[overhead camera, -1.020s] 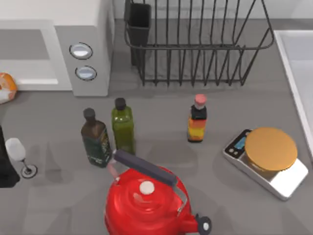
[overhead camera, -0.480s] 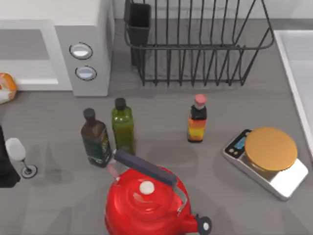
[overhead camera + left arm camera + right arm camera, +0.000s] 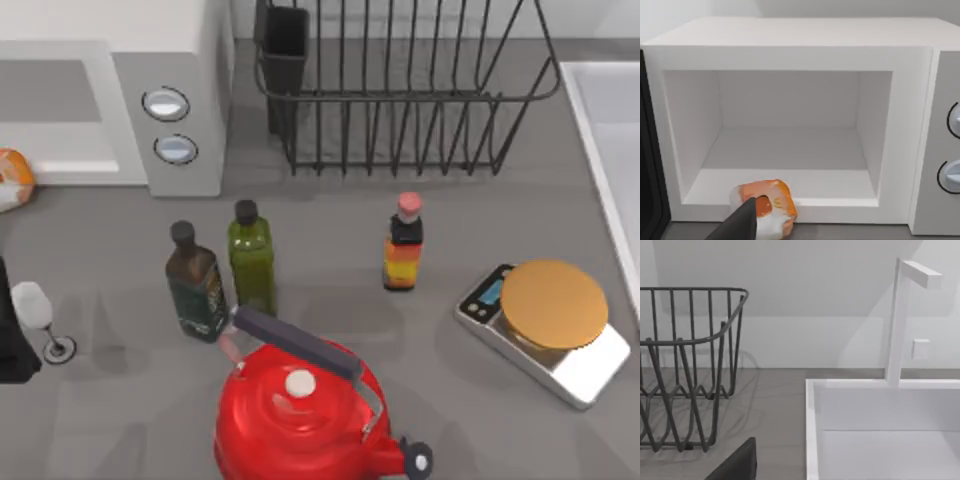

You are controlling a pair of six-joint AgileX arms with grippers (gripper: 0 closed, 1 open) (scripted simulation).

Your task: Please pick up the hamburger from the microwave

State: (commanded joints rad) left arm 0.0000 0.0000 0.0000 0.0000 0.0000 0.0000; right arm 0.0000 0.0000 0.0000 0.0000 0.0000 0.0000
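Grey tabletop [image 3: 330,200] is spreading under my cameras. I am watching my left gripper [image 3: 747,220] through its wrist camera: one dark finger [image 3: 740,225] is still short of the hamburger [image 3: 771,202], which is sitting at the front lip of the open microwave [image 3: 790,50]. I cannot tell how far those fingers are parted.

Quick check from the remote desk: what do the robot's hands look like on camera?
Little of either shows. The left hand appears as a dark grey, matte, wedge-shaped finger with a flat face. The right hand shows a matching dark grey angular finger. No cables or markings are visible.
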